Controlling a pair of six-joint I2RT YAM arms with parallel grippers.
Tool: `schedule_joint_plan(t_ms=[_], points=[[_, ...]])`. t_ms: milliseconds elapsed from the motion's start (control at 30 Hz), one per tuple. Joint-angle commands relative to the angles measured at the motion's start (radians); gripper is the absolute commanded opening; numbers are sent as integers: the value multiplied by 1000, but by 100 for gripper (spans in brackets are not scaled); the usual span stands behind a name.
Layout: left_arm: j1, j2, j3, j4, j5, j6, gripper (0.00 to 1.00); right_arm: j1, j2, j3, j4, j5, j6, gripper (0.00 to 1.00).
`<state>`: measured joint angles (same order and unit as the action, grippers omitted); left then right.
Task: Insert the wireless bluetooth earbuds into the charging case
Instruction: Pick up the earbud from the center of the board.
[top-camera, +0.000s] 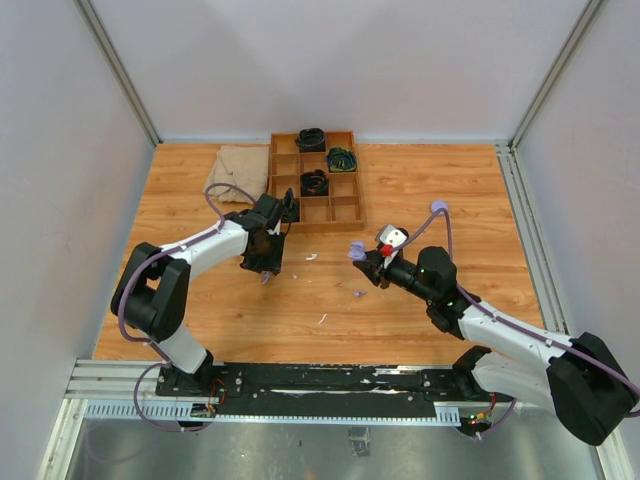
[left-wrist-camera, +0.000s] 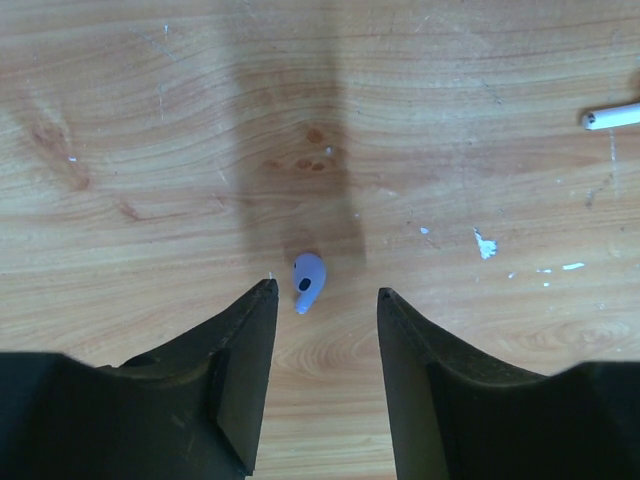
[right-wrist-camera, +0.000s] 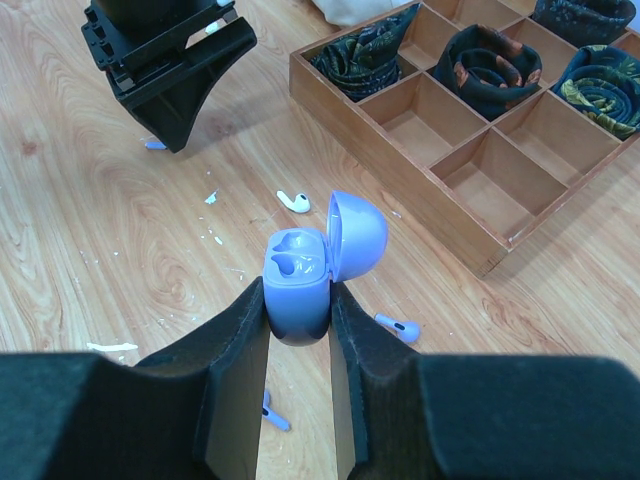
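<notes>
My right gripper (right-wrist-camera: 298, 288) is shut on a lilac charging case (right-wrist-camera: 297, 290), held above the table with its lid (right-wrist-camera: 357, 236) open and both sockets empty; it also shows in the top view (top-camera: 356, 252). My left gripper (left-wrist-camera: 322, 292) is open, low over the table, with a lilac earbud (left-wrist-camera: 307, 281) lying just beyond its fingertips, nearer the left one. The right wrist view shows that earbud (right-wrist-camera: 154, 145) under the left gripper (right-wrist-camera: 175, 95). Two more lilac earbuds (right-wrist-camera: 398, 326) (right-wrist-camera: 270, 412) and a white one (right-wrist-camera: 294, 201) lie loose on the table.
A wooden compartment tray (top-camera: 313, 212) holding dark rolled items stands at the back centre, just behind the left gripper (top-camera: 268, 268). A beige cloth (top-camera: 238, 172) lies to its left. A white stem (left-wrist-camera: 610, 117) lies to the right of the left gripper.
</notes>
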<state>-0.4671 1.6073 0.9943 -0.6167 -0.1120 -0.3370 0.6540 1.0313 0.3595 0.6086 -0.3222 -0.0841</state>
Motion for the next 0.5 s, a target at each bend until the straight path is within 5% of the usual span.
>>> schedule_joint_plan(t_ms=[0, 467], points=[[-4, 46, 51, -39, -21, 39, 48, -10, 5, 7, 13, 0, -17, 11], [-4, 114, 80, -53, -14, 62, 37, -10, 0, 10, 4, -1, -19, 11]])
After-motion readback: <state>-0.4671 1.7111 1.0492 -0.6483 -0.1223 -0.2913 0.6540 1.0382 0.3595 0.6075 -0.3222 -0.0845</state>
